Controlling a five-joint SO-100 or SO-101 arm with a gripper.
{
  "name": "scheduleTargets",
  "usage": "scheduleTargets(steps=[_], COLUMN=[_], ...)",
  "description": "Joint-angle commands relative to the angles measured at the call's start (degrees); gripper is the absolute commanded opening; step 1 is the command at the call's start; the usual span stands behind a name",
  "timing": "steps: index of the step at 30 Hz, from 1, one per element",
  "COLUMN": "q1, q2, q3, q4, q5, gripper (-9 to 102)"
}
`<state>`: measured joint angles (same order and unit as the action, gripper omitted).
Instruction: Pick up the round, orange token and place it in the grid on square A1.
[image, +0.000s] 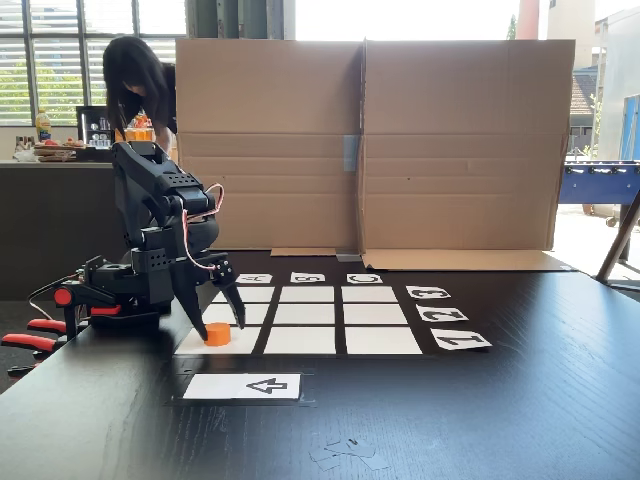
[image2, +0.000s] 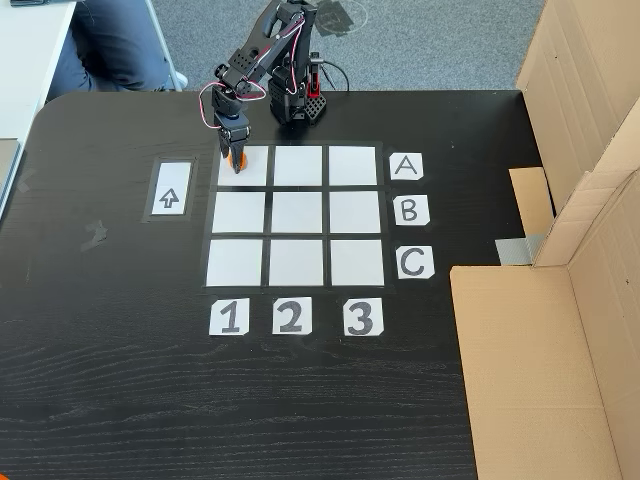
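The orange token (image: 217, 334) rests on square A1 (image: 243, 343), the near-left corner cell of the grid (image: 308, 314) in a fixed view. The black gripper (image: 221, 330) points down over it, one finger on each side. A gap shows beside the right finger, so the gripper is open. In the fixed view from above, the gripper (image2: 236, 166) covers most of the token (image2: 232, 156), which shows as a bit of orange. There square A1 (image2: 256, 170) is the top-left cell of the grid (image2: 296, 212), in line with the A card (image2: 406, 166) and the 1 card (image2: 228, 316).
A white arrow card (image: 243, 386) lies beside the grid. The arm's base (image2: 297, 100) stands at the table edge behind row A. Cardboard walls (image: 370, 140) close off one side of the black table (image: 480, 420). A person (image: 140, 85) leans over behind.
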<state>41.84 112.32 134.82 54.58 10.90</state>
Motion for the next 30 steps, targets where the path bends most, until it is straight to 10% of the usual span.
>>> scheduleTargets(steps=[1,30], q1=[0.2,39.0], q2=[4.7,42.9], q3=[-3.3,5.2], q4=[-1.5,-8.6], q5=[0.5,-0.1], gripper=[25,23])
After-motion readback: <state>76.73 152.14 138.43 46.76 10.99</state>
